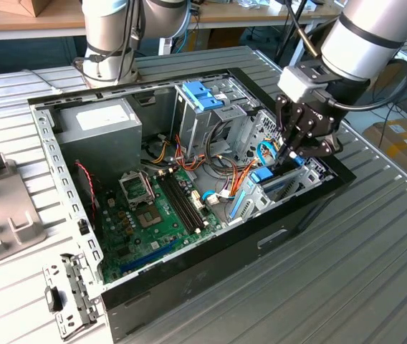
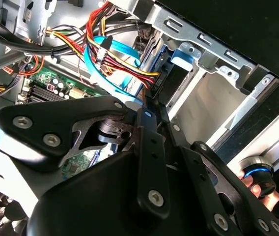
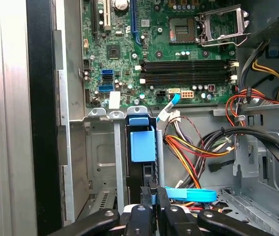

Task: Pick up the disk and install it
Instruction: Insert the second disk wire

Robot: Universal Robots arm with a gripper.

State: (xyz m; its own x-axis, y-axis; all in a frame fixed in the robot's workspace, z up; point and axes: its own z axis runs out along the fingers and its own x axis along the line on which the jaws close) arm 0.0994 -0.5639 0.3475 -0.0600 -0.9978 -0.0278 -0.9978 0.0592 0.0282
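One open computer case (image 1: 211, 244) lies on the table (image 1: 375, 265), with one green circuit board (image 1: 153, 215) inside it. The board carries one processor socket (image 3: 223, 22) and four long memory slots (image 3: 186, 71). One grey power supply box (image 1: 96, 125) sits in the case, and one tall metal cage (image 1: 203, 115) with two bright-blue brackets (image 1: 202, 95). One disk (image 3: 142, 142) stands in its bay. One robot arm (image 1: 375, 29) carries one pincer (image 1: 298, 154). One loose metal bracket (image 1: 67, 297) lies near the table's edge.
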